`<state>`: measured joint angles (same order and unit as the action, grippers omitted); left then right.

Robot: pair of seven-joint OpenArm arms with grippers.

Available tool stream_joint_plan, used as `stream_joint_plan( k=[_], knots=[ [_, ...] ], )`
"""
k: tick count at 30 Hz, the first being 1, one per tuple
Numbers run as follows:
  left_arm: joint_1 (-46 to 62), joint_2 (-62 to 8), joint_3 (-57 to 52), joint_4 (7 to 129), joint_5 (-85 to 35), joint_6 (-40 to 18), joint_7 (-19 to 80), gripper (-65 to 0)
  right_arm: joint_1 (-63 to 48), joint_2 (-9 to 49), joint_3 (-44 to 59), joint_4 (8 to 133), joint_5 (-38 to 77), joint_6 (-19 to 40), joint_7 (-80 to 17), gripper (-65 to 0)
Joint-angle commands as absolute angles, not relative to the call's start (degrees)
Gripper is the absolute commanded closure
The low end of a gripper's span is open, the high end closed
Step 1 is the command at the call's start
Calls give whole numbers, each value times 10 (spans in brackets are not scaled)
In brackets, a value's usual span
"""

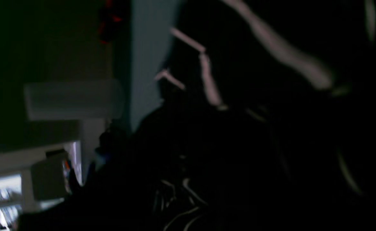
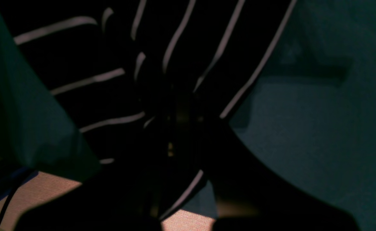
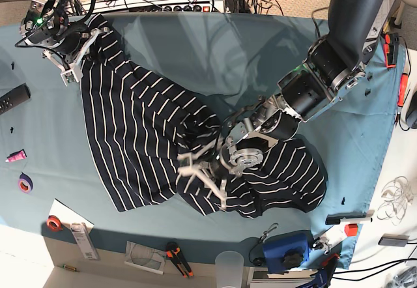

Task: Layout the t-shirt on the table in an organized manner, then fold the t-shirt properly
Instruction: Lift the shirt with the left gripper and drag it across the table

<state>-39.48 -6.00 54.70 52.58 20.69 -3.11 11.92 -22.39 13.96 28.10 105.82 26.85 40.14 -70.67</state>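
The table is covered in teal-blue cloth, with a bare white edge along the bottom of the base view. The t-shirt, dark navy with thin white stripes, lies crumpled across the table's middle, one part stretched toward the far corner. The left gripper is clenched on bunched t-shirt fabric near the centre. The right gripper grasps the t-shirt at that corner. Tape rolls lie nearby.
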Motion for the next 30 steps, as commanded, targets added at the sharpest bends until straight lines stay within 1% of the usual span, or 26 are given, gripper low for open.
stream_joint_plan(
  k=[1, 4, 8, 9, 12, 15, 19, 21, 26, 30],
  knots=[
    [-415, -56, 542, 534, 200, 0, 121, 0, -230, 143, 281, 1057, 246, 400, -735, 0],
    [-416, -56, 542, 535, 190, 31, 156, 0, -230, 143, 281, 1057, 246, 400, -726, 0],
    [-417, -59, 536, 561, 196, 123, 231, 0, -229, 145, 282, 1057, 246, 400, -683, 0],
    [-418, -60, 529, 572, 199, 137, 251, 0, -227, 149, 282, 1057, 246, 400, -673, 0],
    [-421, -64, 487, 627, 199, 140, 305, 0, -210, 164, 282, 1057, 246, 386, -661, 0],
    [-421, -74, 424, 707, 192, 118, 353, 0, -186, 186, 282, 1057, 246, 362, -659, 0],
    [-421, -82, 325, 814, 192, 62, 429, 0, -149, 220, 282, 1057, 246, 340, -659, 0],
    [-421, -85, 276, 851, 170, 30, 464, 0, -129, 235, 282, 1057, 251, 333, -659, 0],
    [-419, -111, 184, 867, 59, -41, 526, 0, -72, 267, 282, 1056, 267, 319, -655, 0],
    [-417, -156, 147, 868, 34, -55, 571, 0, -19, 288, 283, 1056, 248, 310, -616, 0]
  ],
)
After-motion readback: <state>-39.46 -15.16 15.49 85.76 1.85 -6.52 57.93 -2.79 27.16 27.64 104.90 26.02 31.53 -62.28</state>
